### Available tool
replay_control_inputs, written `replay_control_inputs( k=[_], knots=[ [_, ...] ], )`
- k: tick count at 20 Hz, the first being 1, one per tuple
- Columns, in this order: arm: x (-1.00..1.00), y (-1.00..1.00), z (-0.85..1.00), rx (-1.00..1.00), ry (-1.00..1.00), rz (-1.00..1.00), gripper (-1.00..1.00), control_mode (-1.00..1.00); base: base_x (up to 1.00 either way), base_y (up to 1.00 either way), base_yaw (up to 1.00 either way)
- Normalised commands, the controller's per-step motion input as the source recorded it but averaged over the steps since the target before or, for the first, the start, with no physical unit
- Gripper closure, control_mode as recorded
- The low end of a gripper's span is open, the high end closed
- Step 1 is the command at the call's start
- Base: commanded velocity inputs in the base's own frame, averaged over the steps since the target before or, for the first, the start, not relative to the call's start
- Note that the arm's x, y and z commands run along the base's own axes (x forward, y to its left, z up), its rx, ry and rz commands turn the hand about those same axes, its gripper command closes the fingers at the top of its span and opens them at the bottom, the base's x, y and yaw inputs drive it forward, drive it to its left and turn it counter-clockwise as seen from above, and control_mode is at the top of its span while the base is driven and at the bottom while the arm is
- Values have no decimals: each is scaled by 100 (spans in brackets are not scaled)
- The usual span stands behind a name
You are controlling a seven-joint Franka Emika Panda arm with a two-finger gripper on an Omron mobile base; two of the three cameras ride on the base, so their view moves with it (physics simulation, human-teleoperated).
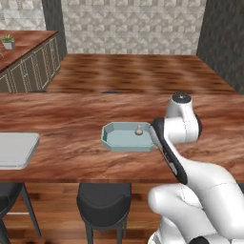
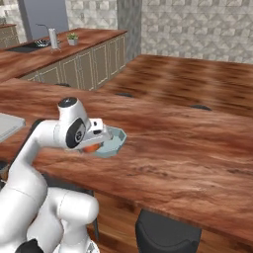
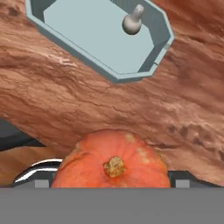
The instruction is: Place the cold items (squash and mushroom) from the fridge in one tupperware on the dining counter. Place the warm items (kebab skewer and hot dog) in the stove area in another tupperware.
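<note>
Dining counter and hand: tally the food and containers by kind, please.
Mushroom: 1, in the tupperware
Squash: 1, in the hand
Tupperware: 1
Lid or tray, grey, at the counter's left: 1
Total: 4

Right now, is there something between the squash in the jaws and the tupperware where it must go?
Nothing visible blocks it. Only bare counter lies between the squash and the tupperware. Inside, the mushroom sits near one wall; the rest of the floor is free.

Rear flanking views (shared tupperware), close hand view
</note>
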Motion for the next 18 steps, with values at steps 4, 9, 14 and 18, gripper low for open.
replay_control_inputs(
  k=[4,9,14,18],
  knots=[
    [100,1,-11,29,1,17,100,-100,0,0,0],
    [96,33,-24,21,0,8,100,-100,0,0,0],
    [85,56,-56,9,0,1,100,-100,0,0,0],
    [58,54,-78,0,0,0,100,-100,0,0,0]
  ],
)
